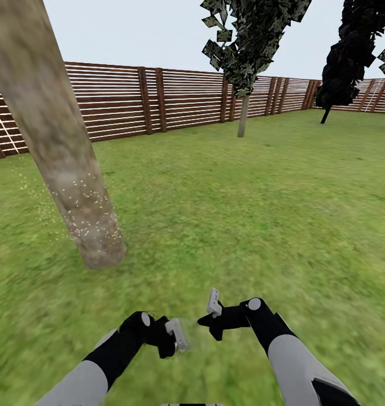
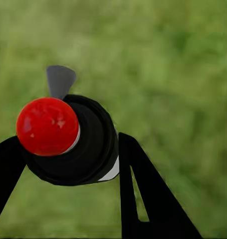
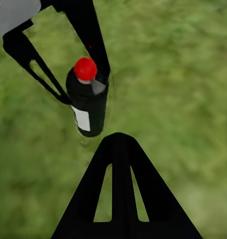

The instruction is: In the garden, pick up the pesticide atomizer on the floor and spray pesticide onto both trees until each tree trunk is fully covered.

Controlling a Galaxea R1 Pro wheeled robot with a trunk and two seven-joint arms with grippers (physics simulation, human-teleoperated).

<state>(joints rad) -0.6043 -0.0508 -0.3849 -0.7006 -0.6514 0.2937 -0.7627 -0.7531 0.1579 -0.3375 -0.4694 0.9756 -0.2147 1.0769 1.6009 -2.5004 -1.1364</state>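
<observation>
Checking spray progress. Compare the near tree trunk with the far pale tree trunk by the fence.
The near tree trunk is thick and leans across the head view's left; the far tree trunk looks thin and stands upright. The near one carries pale speckles low on its bark; the far one shows none that can be made out. Dark jagged foliage hangs over the far trunk; the near trunk's crown is out of frame. Both are pale grey-tan and rooted in grass.

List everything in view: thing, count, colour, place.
Atomizer: one, black with red cap, between the left gripper's fingers.
Thick trunk: one, pale grey-tan, pale specks low down, front left.
Far tree: one, pale trunk, dark green leaves, by the fence.
Black tree: one, far right.
Fence: one, brown slats, across the back.
Lawn: green, all around.
Left gripper: shut on the atomizer.
Right gripper: black, over grass, closure unclear.
</observation>
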